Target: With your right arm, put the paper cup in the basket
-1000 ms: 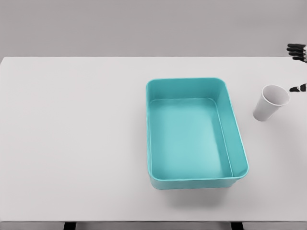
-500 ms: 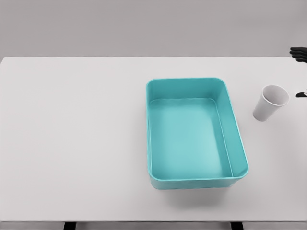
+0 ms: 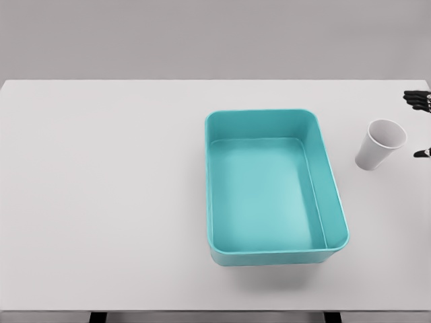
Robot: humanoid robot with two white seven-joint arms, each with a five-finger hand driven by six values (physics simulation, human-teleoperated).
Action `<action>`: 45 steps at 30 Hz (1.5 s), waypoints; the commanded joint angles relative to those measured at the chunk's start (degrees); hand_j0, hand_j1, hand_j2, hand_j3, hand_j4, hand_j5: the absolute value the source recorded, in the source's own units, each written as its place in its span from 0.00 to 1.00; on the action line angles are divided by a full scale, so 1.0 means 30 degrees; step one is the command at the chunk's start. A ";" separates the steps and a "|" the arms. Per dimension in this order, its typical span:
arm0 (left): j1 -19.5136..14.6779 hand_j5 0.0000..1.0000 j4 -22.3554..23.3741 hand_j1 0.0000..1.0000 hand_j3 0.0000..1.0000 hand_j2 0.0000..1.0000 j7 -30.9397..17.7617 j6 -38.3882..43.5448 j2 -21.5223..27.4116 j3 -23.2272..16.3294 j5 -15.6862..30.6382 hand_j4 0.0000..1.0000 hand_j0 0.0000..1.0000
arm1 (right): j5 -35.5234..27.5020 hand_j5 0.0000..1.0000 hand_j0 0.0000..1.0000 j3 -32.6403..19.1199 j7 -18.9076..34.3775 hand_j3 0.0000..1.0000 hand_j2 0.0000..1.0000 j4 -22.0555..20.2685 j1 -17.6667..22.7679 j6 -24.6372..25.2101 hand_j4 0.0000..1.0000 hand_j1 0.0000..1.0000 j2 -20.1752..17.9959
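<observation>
A white paper cup point(image 3: 380, 145) stands upright on the white table point(image 3: 101, 188), just right of the teal basket point(image 3: 331, 202). The basket holds nothing. Only the dark fingertips point(image 3: 417, 99) and the thumb tip point(image 3: 423, 154) of my right hand point(image 3: 422, 126) show at the right edge of the picture. They are spread apart and hold nothing. The hand is to the right of the cup, a small gap away and not touching it. The rest of that hand and its arm are cut off by the frame.
The table's far edge runs just above the basket, with a grey wall behind it. The front edge lies near the bottom of the picture.
The fingertips and thumb tip of my right hand have moved down the picture along the right edge, toward the cup's level. Cup and basket have not moved.
</observation>
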 commanded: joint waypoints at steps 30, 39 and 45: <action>0.0000 1.00 0.0002 1.00 1.00 1.00 -0.0002 -0.0002 0.0002 0.0001 -0.0001 1.00 1.00 | 0.1278 1.00 1.00 -0.0112 -0.0004 1.00 1.00 0.2227 0.0088 0.0053 1.00 1.00 0.2499; 0.0000 1.00 0.0002 1.00 1.00 1.00 -0.0002 -0.0002 0.0002 0.0001 -0.0001 1.00 1.00 | 0.1249 1.00 1.00 -0.0141 -0.0004 1.00 1.00 0.2051 0.0059 0.0083 1.00 1.00 0.2557; 0.0000 1.00 0.0002 1.00 1.00 1.00 -0.0002 -0.0002 0.0002 0.0001 -0.0001 1.00 1.00 | 0.1278 1.00 1.00 -0.0141 -0.0004 1.00 1.00 0.1758 0.0059 0.0258 1.00 1.00 0.2616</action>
